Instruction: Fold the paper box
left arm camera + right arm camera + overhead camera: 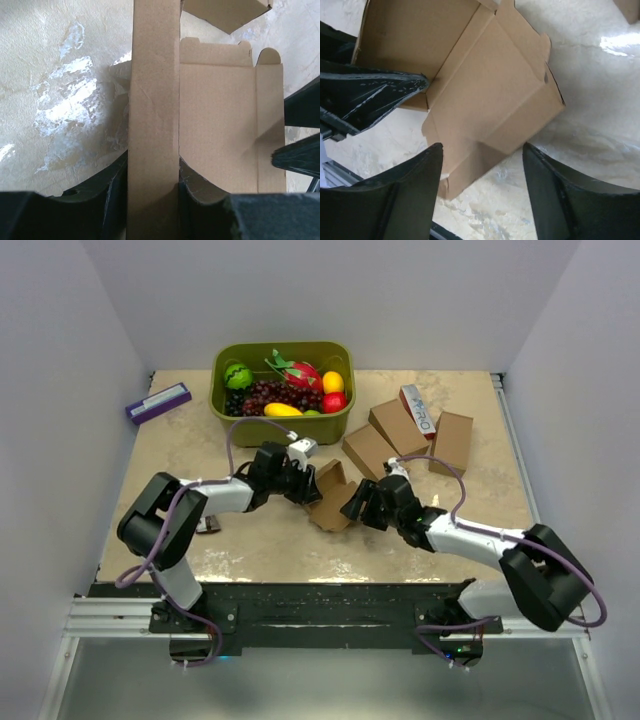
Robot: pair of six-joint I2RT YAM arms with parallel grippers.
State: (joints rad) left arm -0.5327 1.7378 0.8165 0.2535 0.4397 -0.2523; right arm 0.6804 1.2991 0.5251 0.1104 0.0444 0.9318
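On a beige marbled tabletop [250,540] between white walls, working mid-table on the plain brown, slim thin-cardboard paper box [333,502], only partly raised, flaps untucked. Pinching one upright panel in the left gripper [306,487], poising the right gripper [482,148] spread around a right-hand corner, apparently leaving the squaring and flap-tucking to do.

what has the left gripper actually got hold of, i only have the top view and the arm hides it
Observer: The left wrist view shows the left gripper shut on an upright wall panel of the paper box, pinching it from both faces.
Operator: ok and is the right one gripping anything
Observer: No. The right wrist view shows the right gripper open, with the box's lower corner between its jaws, not clamped.
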